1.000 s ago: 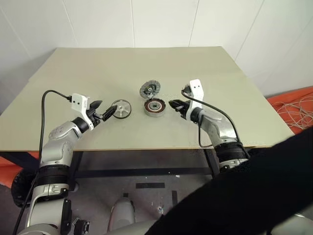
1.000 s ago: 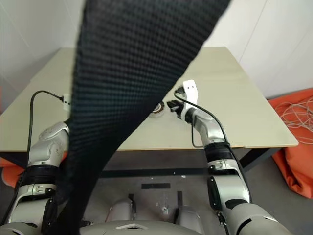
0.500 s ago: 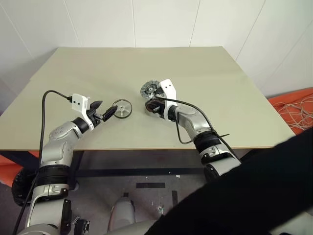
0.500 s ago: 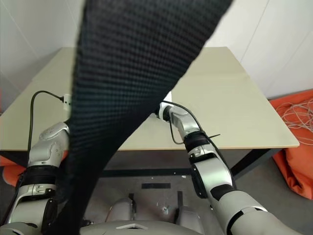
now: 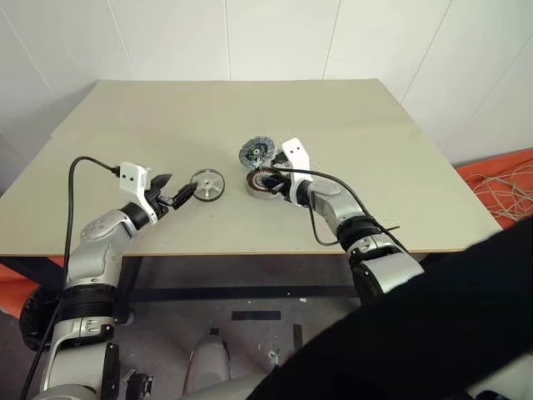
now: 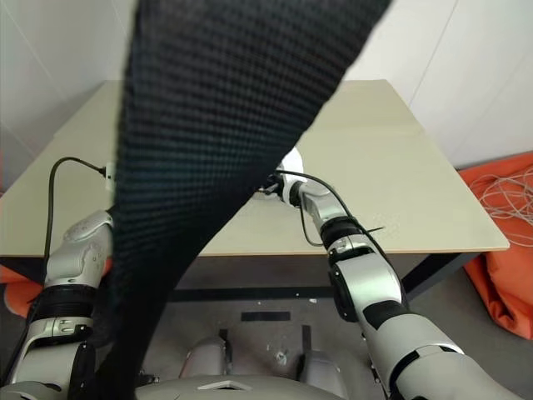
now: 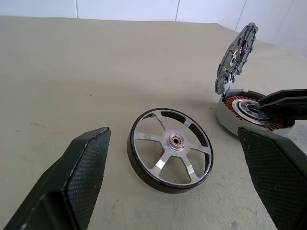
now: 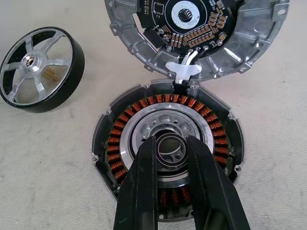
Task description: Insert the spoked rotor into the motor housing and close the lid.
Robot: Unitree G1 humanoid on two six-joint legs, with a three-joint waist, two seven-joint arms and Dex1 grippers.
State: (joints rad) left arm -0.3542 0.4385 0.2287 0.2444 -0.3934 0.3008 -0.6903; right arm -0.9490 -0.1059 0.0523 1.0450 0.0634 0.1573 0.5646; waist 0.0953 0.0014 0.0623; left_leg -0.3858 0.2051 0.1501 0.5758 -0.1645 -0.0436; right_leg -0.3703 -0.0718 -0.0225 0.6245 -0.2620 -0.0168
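Right hand [image 8: 170,151], fingers slightly apart and holding a small metal ring, has moved over housing [image 5: 265,182] hub; rotor [image 5: 207,184] at 9 o'clock, uninserted; left hand [image 5: 177,193] wide open.

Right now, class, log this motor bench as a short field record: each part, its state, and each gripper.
spoked rotor: flat on table, outside housing
motor housing: open, copper windings exposed
lid: hinged up, still attached behind housing
left gripper: open, fingers just short of rotor, not touching
right gripper: narrow gap, over housing hub, holding a small metal ring
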